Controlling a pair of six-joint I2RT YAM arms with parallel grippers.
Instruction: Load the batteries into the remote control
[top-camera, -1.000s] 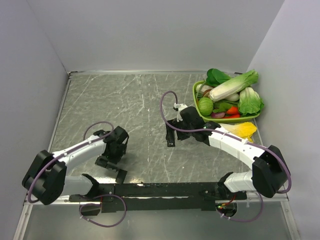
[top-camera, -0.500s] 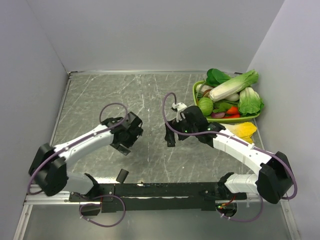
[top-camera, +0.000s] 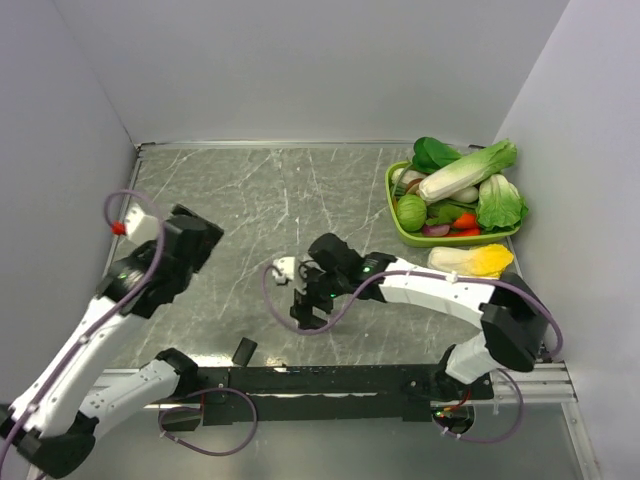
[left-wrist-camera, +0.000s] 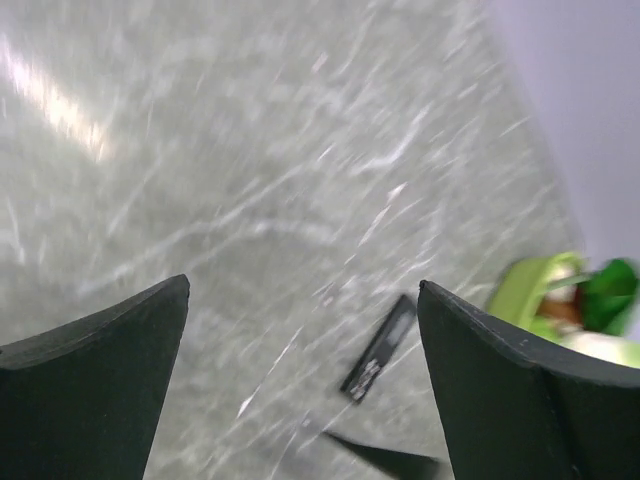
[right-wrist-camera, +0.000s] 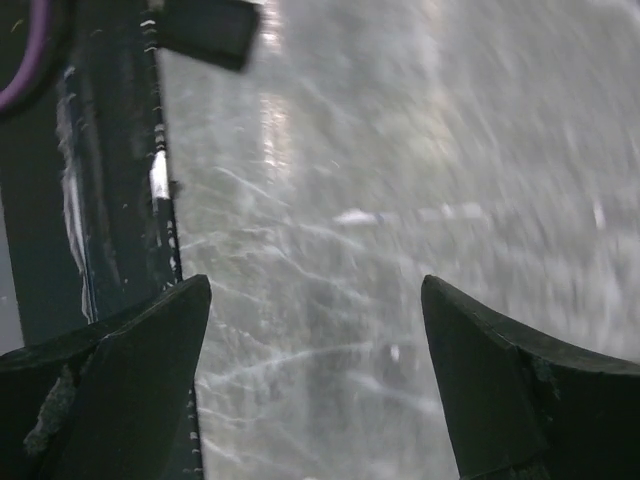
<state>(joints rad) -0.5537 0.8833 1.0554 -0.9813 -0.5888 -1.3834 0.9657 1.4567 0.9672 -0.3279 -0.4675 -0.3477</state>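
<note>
The remote control (left-wrist-camera: 380, 348) lies flat on the table, a slim black bar seen blurred between my left fingers in the left wrist view. I cannot pick it out in the top view, where my right arm covers that spot. My left gripper (left-wrist-camera: 303, 285) is open and empty, raised high over the left of the table (top-camera: 195, 240). My right gripper (right-wrist-camera: 315, 282) is open too, with only bare table between its fingers, low near the front rail (top-camera: 305, 305). No batteries show in any view.
A small flat black cover piece (top-camera: 243, 350) lies by the black front rail (top-camera: 330, 380), and shows again at the top left of the right wrist view (right-wrist-camera: 205, 25). A green basket (top-camera: 395, 215) of vegetables stands at the back right, with a yellow-and-white one (top-camera: 472, 260) beside it.
My left arm rose from near the cover piece and drew back to the left, its gripper opening wider. My right arm swung from the table's middle toward the front rail.
</note>
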